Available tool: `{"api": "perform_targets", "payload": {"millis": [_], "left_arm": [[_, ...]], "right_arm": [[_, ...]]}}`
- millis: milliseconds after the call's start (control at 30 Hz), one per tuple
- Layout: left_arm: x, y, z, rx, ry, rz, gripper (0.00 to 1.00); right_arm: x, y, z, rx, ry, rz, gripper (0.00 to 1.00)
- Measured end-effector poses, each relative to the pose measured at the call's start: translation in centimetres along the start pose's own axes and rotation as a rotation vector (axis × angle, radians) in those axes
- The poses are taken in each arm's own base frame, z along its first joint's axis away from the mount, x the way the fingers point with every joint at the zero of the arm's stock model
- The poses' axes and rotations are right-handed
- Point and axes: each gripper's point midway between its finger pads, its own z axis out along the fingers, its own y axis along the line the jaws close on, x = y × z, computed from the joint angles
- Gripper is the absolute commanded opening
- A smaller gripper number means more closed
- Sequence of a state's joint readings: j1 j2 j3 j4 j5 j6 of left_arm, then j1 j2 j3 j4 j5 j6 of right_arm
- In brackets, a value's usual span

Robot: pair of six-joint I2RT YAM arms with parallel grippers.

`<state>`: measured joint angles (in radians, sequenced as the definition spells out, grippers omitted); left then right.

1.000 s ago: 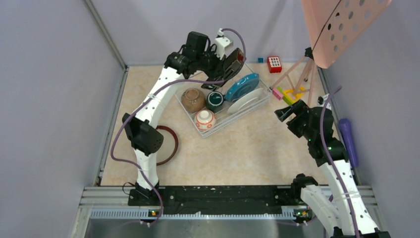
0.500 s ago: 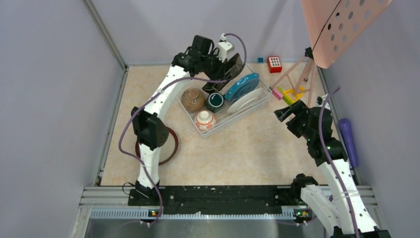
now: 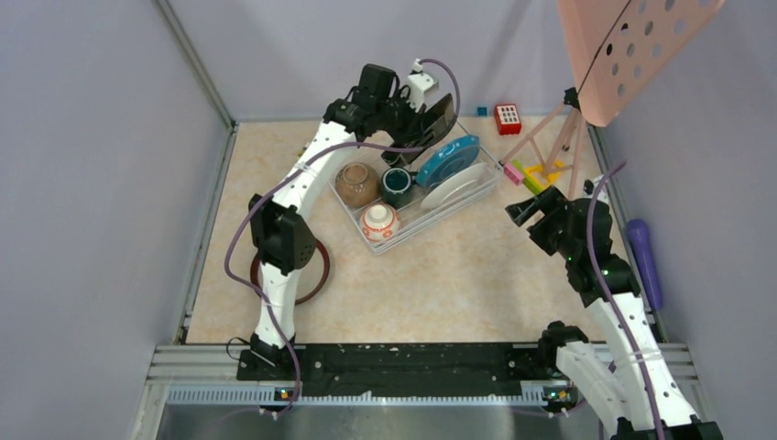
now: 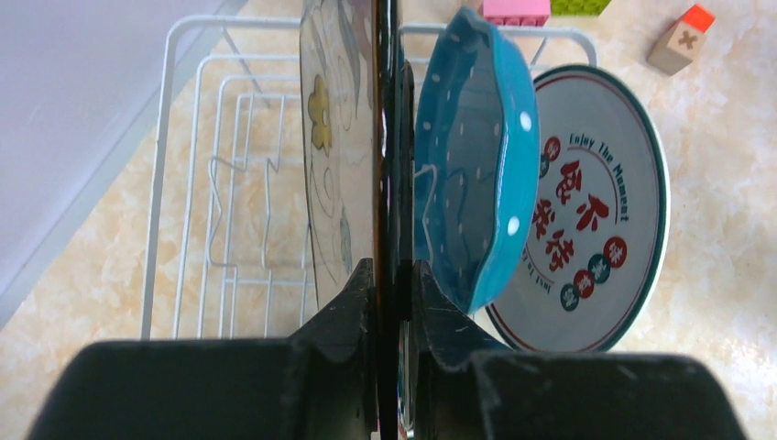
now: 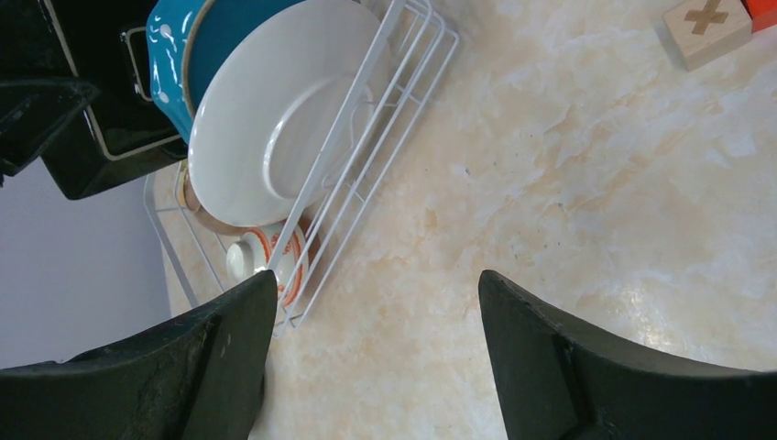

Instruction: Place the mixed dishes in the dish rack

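Left wrist view shows the left gripper [image 4: 389,275] clamped on the black square plate [image 4: 385,137]. The plate stands upright and edge-on to the lens, its face parallel to the blue white-dotted plate [image 4: 476,165] just beside it, above the free wire slots of the dish rack [image 4: 160,165]. The coming move likely turns on lowering it straight along that upright axis without knocking the blue neighbour, while the right gripper [image 5: 376,302] hangs with fingers apart over the table [image 5: 596,183] beside the rack, farther from the plate.
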<state>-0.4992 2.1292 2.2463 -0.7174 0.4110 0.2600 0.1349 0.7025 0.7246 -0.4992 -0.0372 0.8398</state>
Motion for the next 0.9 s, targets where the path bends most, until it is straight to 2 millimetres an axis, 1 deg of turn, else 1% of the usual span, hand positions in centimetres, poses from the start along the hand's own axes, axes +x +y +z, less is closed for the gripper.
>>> {"api": "perform_targets", "payload": {"millis": [133,300,600,900], "left_arm": [[-1.0,0.1,0.7,0.012,-0.040,0.010,0.00],[-1.5,0.2,1.2,0.000,-0.058,0.021,0.00],[-1.4,0.1,1.4,-0.035,-0.037,0.028,0.00],[-1.1,-0.1,1.0,-0.033,-0.014,0.051,0.00]], "right_arm": [[0.3,-0.3,0.2,0.006,0.008,0.001,0.79],[0.7,-0.6,0.5,0.012,0.018,0.002,0.79],[1.0,-0.6,1.0,0.008,0.034,0.004,0.79],[0.9,-0.3,1.1,-0.005,0.035,0.003,0.78]]}}
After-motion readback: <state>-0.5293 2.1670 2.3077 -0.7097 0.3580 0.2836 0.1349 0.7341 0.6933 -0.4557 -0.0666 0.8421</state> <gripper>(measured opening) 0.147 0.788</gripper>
